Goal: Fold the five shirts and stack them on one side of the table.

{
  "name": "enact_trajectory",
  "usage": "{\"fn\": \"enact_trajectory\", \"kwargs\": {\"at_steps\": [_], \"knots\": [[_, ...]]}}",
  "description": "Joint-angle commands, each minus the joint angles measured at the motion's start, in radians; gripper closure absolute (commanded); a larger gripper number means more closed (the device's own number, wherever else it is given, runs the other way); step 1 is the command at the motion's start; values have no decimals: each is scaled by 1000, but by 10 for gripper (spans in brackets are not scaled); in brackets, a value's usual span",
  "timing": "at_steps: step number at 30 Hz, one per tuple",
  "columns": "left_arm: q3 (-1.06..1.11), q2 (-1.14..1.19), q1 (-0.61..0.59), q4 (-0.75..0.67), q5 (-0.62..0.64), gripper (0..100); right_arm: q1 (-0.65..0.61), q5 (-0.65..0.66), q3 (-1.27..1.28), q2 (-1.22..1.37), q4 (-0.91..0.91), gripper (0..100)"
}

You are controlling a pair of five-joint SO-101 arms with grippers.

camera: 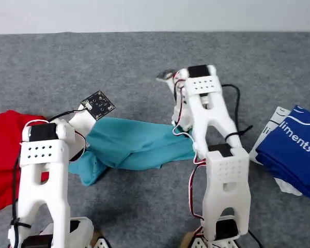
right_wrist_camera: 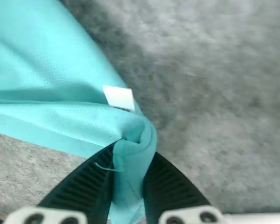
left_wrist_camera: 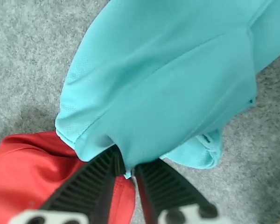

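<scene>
teal shirt (camera: 137,143) | left gripper (left_wrist_camera: 127,164) clamps one end; right gripper (right_wrist_camera: 129,156) clamps other

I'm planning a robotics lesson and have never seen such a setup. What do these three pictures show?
Two white robots, a left arm and a right arm, sit at a grey table. One picture looks down from above; the other two come from cameras on each arm's wrist. On the table lie a red shirt, a teal shirt, and a blue shirt atop a white shirt. The left end effector and the right end effector each pinch an opposite end of the teal shirt.
</scene>
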Motion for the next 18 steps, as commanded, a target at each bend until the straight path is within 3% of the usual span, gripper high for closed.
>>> {"fn": "enact_trajectory", "kwargs": {"at_steps": [1, 4, 13, 18], "knots": [[-39, -8, 5, -11, 6, 995, 50, 11, -51, -154, 41, 987], [-107, -9, 3, -8, 28, 995, 76, 11, -51, -252, 41, 987], [-544, -3, 3, 15, 307, 995, 140, 11, -49, -536, 39, 988], [-754, 0, 3, 11, 376, 995, 168, 11, -49, -648, 39, 988]]}}
